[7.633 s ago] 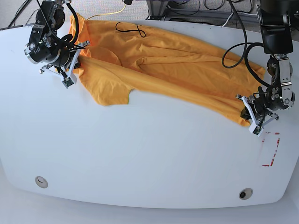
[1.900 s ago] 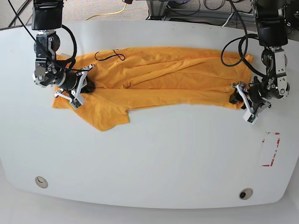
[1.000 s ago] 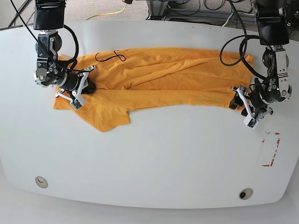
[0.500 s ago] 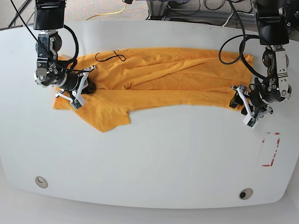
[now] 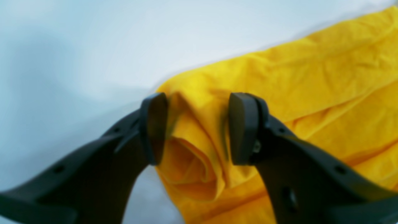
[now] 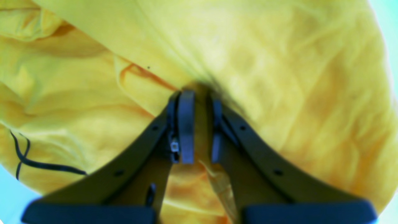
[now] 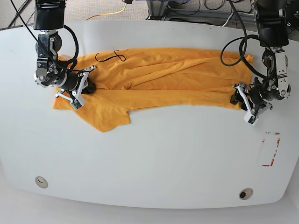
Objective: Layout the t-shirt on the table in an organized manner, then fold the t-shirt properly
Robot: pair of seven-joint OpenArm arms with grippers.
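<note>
Two pincers work opposite ends of the t-shirt [image 7: 159, 81], which lies as a rumpled orange-yellow band across the far half of the table [image 7: 149, 158]. It looks light, limp and quick to bunch, so a hem, corner or sleeve edge is the best hold, gripped thin and pulled slowly. The right pincer [image 6: 199, 124] stands narrow, pinching a fold of cloth near the sleeve end. The left pincer [image 5: 196, 127] stands half apart, astride a raised fold at the shirt's corner without clamping it. Compared with the earliest view, the shirt has been drawn nearer, straightened and stretched lengthwise; over the last second the left pincer has shifted slightly and narrowed somewhat, while the right has stayed put.
</note>
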